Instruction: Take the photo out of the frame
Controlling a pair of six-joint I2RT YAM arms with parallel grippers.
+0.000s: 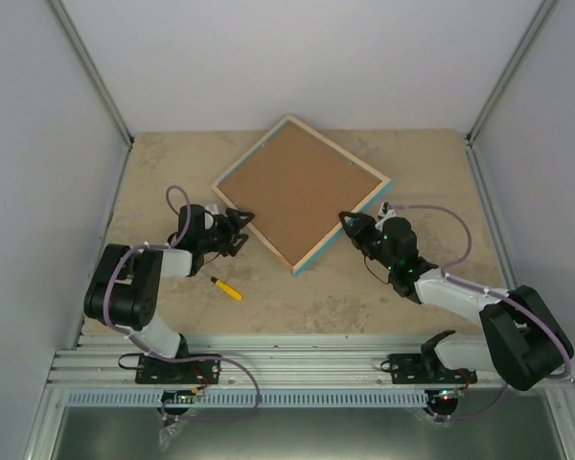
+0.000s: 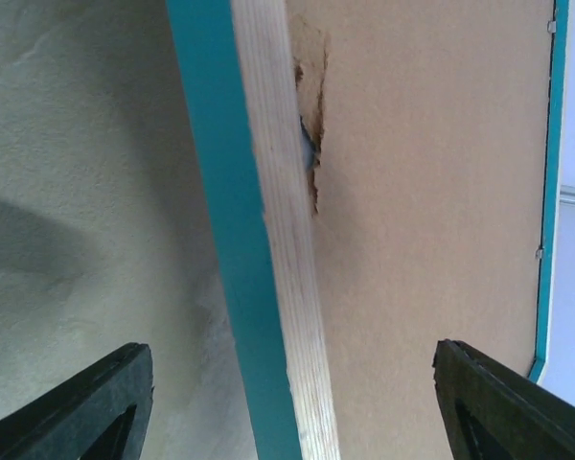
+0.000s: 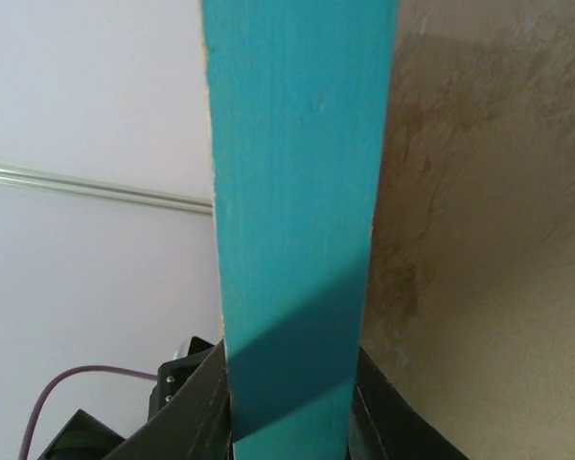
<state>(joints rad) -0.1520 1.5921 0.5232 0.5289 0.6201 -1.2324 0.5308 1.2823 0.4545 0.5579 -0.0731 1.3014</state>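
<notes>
1. We see the frame held back-up and tilted above the table, with its right rail clenched between the right pincer's fingers.
2. The left pincer is released, its jaws wide astride the left rail and touching neither side.
3. The rails are pale grained wood behind and smooth turquoise outside. The board within is flat matt brown, chipped just ahead of the left pincer.
4. The frame is a thin-bordered rectangle, one corner pointing between the pincers.

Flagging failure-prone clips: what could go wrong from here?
The right gripper pinches only the rim of the thin turquoise wooden frame, so it could slip or pivot. The open left gripper straddles the adjacent rim beside a torn patch in the brown backing board; closing there might worsen it.
</notes>
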